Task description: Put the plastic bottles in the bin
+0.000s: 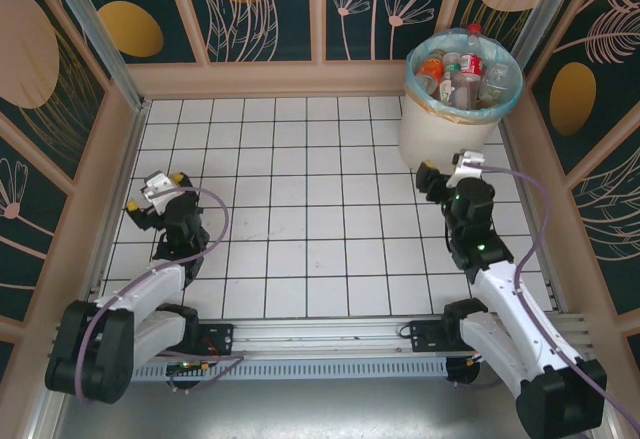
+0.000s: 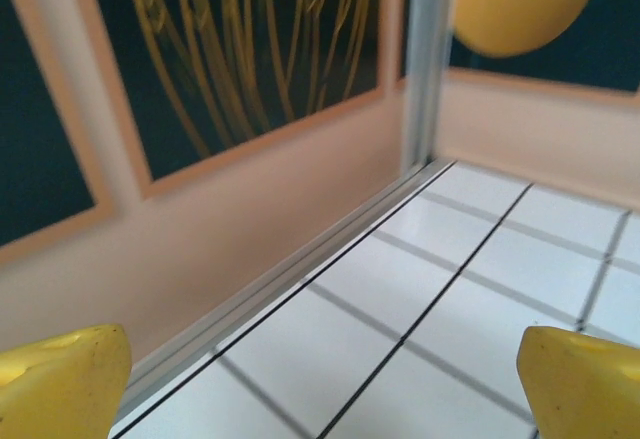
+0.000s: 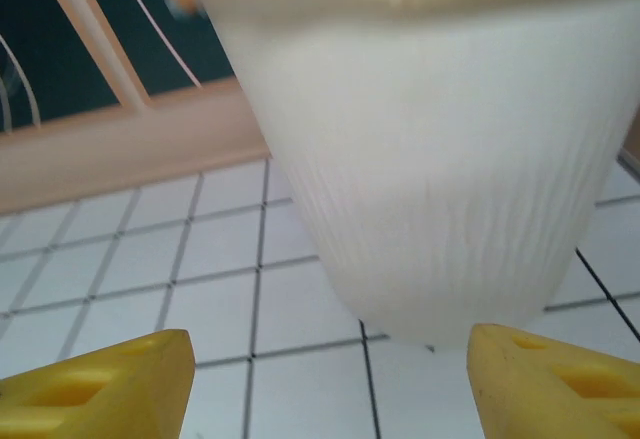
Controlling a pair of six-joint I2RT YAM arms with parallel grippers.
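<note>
At far right, bin point(image 1: 440, 137) upright (bottles point(image 1: 465, 77) jumbled inside)

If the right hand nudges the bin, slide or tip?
Likely tippy: the bin tapers to a narrow base, and bottles are heaped to its rim. A low push probably slides it on the smooth tiles.

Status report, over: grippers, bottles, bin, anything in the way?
Left gripper open, empty, near the side wall. Right gripper open, empty, facing the bin. Bottles piled inside bin. Nothing between right gripper and bin.
</note>
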